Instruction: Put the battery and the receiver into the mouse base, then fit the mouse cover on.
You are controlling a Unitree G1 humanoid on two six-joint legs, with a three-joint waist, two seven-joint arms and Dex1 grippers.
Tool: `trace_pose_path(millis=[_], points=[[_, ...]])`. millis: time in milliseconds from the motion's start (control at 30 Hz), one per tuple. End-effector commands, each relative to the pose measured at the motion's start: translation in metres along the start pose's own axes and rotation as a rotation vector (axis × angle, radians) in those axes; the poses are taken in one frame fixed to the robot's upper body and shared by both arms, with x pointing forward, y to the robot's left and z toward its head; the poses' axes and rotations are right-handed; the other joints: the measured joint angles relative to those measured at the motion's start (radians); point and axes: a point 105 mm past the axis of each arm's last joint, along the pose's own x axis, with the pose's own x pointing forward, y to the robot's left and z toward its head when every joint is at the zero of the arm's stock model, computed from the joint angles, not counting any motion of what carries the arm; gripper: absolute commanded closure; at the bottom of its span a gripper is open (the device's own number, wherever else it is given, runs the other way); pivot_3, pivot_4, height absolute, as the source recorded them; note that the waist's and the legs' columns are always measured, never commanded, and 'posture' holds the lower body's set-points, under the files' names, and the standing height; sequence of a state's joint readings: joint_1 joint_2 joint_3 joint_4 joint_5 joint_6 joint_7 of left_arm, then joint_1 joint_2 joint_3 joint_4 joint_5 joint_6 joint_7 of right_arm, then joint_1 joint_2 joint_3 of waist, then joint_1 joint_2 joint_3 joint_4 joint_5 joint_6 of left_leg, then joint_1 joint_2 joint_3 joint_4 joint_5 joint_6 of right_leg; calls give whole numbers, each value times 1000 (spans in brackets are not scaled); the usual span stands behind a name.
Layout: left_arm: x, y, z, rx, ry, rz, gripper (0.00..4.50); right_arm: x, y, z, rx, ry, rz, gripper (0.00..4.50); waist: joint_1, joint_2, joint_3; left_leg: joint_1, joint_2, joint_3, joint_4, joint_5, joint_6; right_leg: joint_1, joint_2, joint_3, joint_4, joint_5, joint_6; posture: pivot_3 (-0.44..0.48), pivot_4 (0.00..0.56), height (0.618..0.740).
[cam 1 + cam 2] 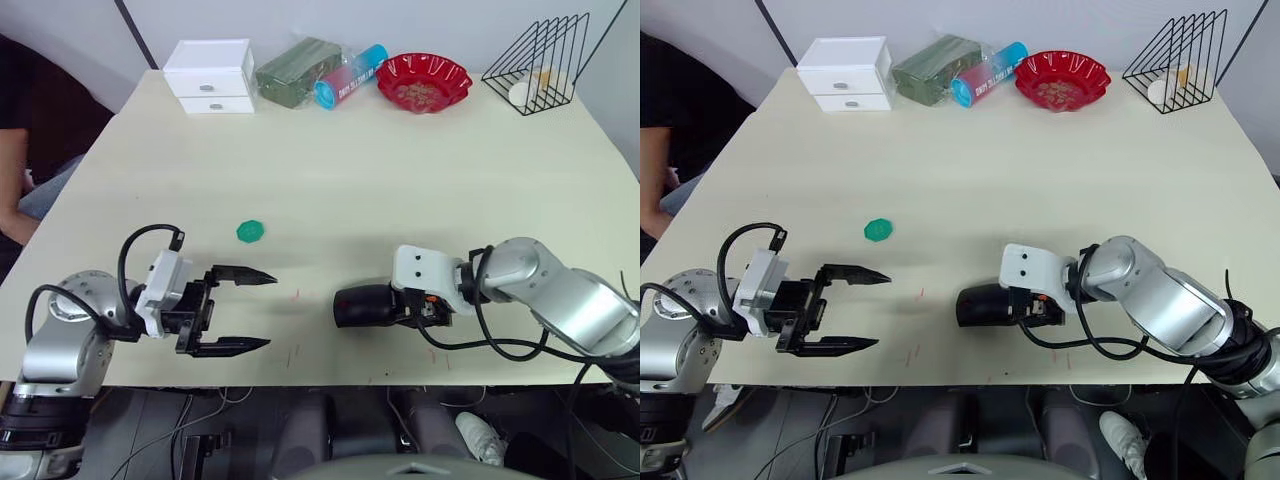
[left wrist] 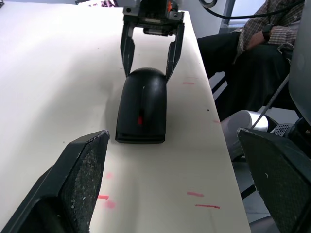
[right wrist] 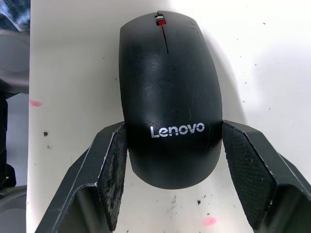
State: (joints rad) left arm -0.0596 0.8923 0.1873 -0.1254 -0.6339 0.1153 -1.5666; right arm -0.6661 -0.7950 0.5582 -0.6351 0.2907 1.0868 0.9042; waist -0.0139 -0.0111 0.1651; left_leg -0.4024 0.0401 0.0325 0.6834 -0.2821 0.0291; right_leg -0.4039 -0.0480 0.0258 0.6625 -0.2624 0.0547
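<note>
The glossy black mouse cover is gripped between the right gripper's fingers, both pads touching; the left gripper is gaping wide. The red bowl is holding brown bits.

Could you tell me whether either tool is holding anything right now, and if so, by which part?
The right tool straddles the rear end of the mouse cover, its fingers at the sides, both pressed against it, holding it. The left tool is open and empty.

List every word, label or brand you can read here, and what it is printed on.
"Lenovo": white lettering on the mouse cover, between the right gripper fingers.
The blue and red tube at the table's far edge carries print, too small to read.
Nothing else is legible.
</note>
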Motion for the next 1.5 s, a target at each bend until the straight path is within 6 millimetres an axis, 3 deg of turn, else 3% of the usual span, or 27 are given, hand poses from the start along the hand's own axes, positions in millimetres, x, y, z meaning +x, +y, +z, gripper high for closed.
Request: trace_pose_path(millis=[33, 767, 1500], points=[[-3, -3, 10, 52, -12, -22, 0, 0, -2, 6, -34, -5, -13, 1658, 0, 0, 0, 0, 0, 0, 0, 0, 0, 0, 0, 0, 0, 0, 0, 0, 150, 740], [-2, -4, 8, 55, -13, -22, 0, 5, -1, -5, -27, 41, -6, 1658, 0, 0, 0, 0, 0, 0, 0, 0, 0, 0, 0, 0, 0, 0, 0, 0, 150, 740], [-3, -4, 5, 57, -9, -22, 0, 8, -3, -3, -67, 20, 0, 1658, 0, 0, 0, 0, 0, 0, 0, 0, 0, 0, 0, 0, 0, 0, 0, 0, 150, 740]])
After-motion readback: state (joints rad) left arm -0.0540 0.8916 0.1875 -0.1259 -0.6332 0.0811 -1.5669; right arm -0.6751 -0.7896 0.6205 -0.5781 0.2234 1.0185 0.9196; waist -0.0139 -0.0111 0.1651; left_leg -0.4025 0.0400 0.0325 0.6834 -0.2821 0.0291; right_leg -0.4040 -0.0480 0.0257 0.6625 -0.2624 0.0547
